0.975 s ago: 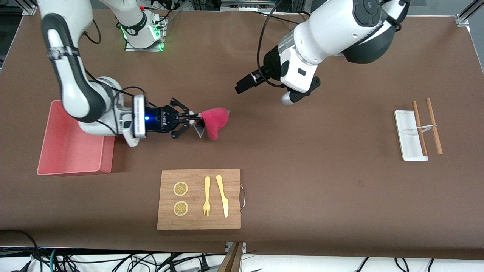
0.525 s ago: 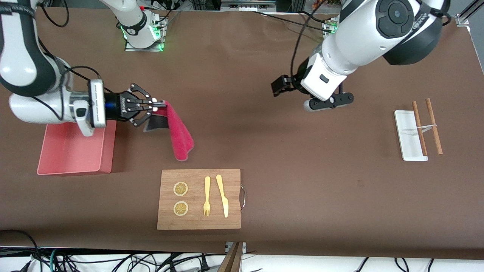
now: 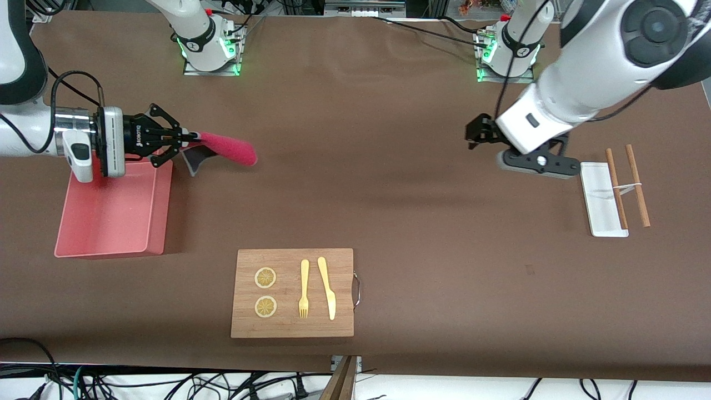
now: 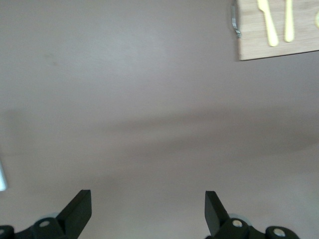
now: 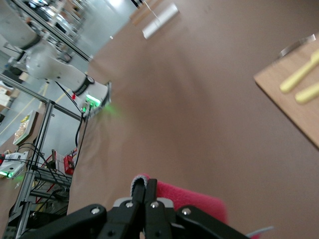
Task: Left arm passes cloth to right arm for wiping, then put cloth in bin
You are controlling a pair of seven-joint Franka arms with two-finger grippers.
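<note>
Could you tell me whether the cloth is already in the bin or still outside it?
Outside. The right pincer is shut on the cloth, holding it over the table beside the bin; the bin's floor looks bare.

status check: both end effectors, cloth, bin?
Right end effector shut on cloth, at the bin edge. Left end effector open, empty, near white tray. Bin path unobstructed.

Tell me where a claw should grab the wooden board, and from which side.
Judging by shape, the metal handle on the wooden board, at the short edge toward the left arm's end. The board lies flat, so its edges offer little to pinch. The fork, knife and two lemon slices rest loose on it, so slide rather than tilt. The open left claw is free.
</note>
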